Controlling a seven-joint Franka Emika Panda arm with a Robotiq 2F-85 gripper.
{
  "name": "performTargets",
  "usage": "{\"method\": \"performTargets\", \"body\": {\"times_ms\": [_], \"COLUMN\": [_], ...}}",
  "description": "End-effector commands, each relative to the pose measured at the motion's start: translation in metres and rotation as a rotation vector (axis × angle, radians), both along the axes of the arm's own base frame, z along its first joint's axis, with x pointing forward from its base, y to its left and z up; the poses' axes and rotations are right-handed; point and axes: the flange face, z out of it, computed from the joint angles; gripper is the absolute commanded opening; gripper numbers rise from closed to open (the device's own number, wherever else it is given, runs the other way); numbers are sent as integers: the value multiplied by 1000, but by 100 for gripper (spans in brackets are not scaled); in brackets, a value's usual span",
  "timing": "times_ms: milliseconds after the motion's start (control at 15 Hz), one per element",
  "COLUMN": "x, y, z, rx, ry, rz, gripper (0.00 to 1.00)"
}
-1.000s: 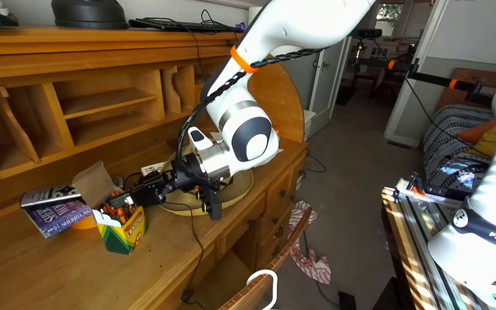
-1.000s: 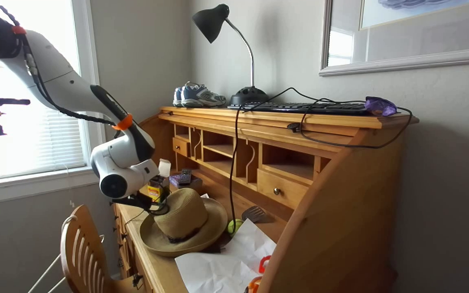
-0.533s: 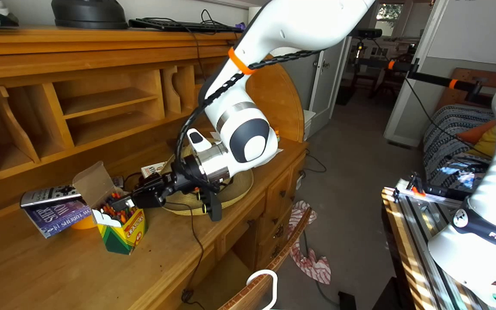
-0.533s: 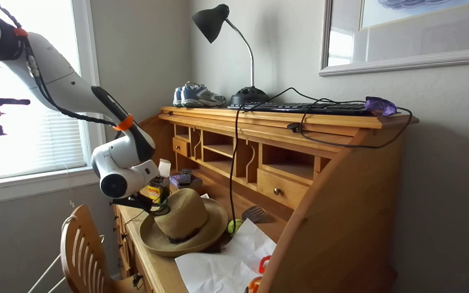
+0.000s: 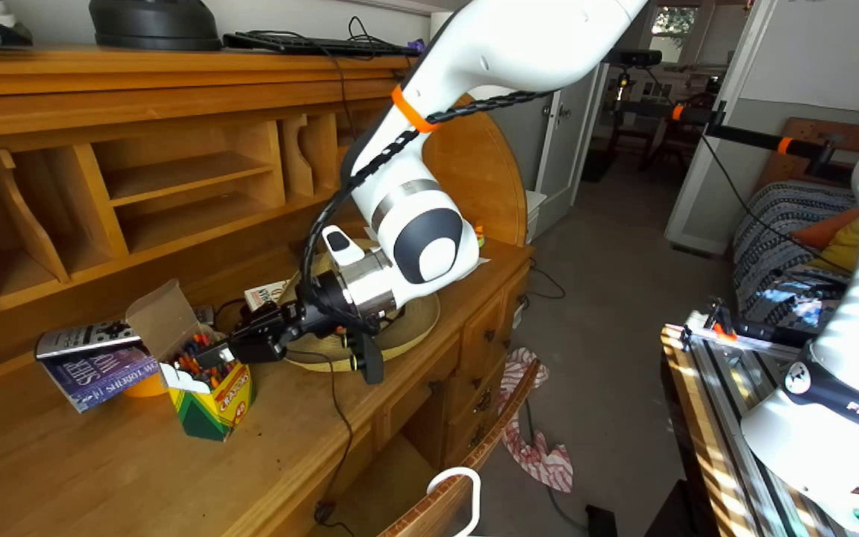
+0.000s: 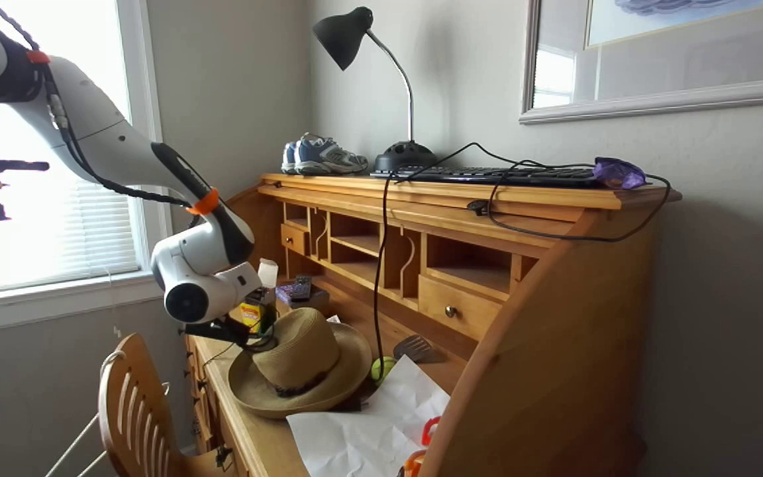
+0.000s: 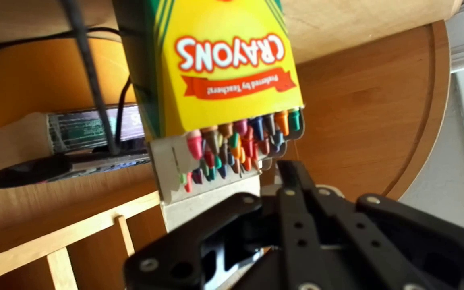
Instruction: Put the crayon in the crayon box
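Note:
The crayon box (image 5: 232, 399), green and yellow with its tan flap (image 5: 165, 317) up, stands upright on the desk. Several crayon tips (image 7: 242, 145) fill its top; I see no crayon lying outside it. My gripper (image 5: 213, 356) reaches in from the hat side, tips close above the crayons in an exterior view. In the wrist view the box appears upside down, and my gripper (image 7: 292, 164) has its black fingertips together near the crayon tips, nothing visible between them. Whether they touch a crayon I cannot tell. The arm partly covers the box (image 6: 251, 317) in an exterior view.
A straw hat (image 6: 302, 351) lies under the wrist. Beside the box are a blue-purple book (image 5: 101, 373) and a remote control (image 5: 90, 339). A thin cable (image 5: 336, 403) runs over the desk's front edge. Pigeonholes (image 5: 183, 171) rise behind; a chair (image 6: 140, 411) stands in front.
The arm has sunk slightly, and the shut fingertips sit a little lower over the crayons. The hat and the white paper have shifted very slightly. The box has not moved.

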Motion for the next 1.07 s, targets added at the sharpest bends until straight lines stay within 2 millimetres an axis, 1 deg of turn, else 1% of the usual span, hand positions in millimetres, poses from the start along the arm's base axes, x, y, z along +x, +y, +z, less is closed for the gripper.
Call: {"method": "performTargets", "body": {"times_ms": [0,67,133,267,467,533,600,733,800,1000], "x": [-5,-7,-10,-22,-43,-50,-57,-70,-76,-95], "y": [3,4,4,0,-8,-8,-6,2,5,14], "z": [21,33,44,61,87,97,105,122,129,148], "rx": [35,65,64,19,-94,-121,-147,-167,-184,-252], "ry": [-1,6,21,97,191,213,239,284,302,348], "rz": [-5,-2,-27,-82,-163,-181,-190,-202,-213,-249], "gripper": [0,9,27,40,65,71,80,95,100,100]}}
